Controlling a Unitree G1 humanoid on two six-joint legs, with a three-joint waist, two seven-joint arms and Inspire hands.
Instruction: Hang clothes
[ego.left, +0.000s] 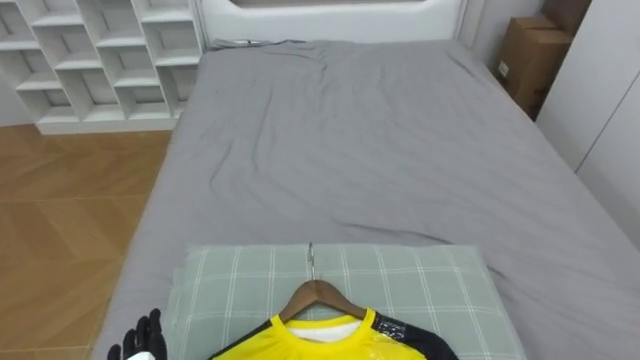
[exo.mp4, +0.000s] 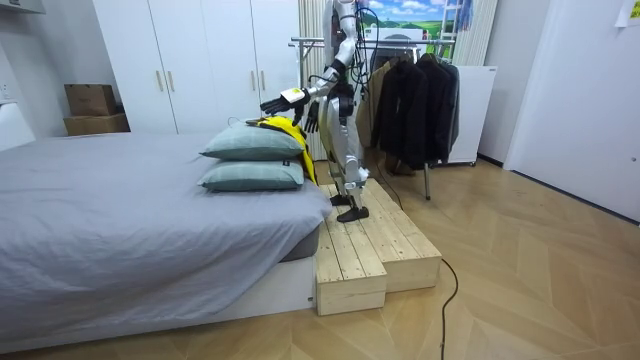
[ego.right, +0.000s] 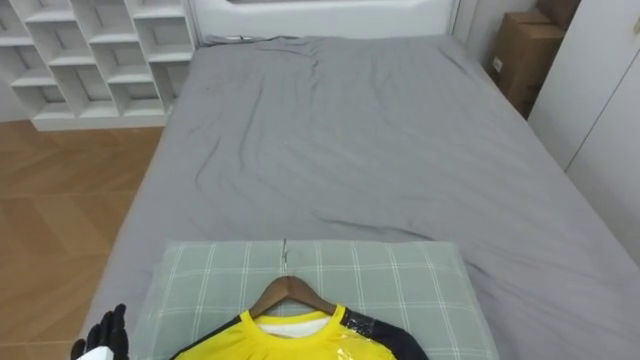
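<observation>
We saw the grey bed (ego.left: 380, 150) stretching ahead of the robot, which stood on a wooden platform (exo.mp4: 365, 245) at its end. A green checked pillow (ego.left: 430, 285) lay nearest. On it rested the yellow shirt (ego.left: 320, 345), already on its wooden hanger (ego.left: 318, 293), with neither hand touching it. The left hand (ego.left: 145, 335) hovered beside the pillow, its fingers straight and spread, holding nothing. The right hand (exo.mp4: 313, 117) hung by the waist.
</observation>
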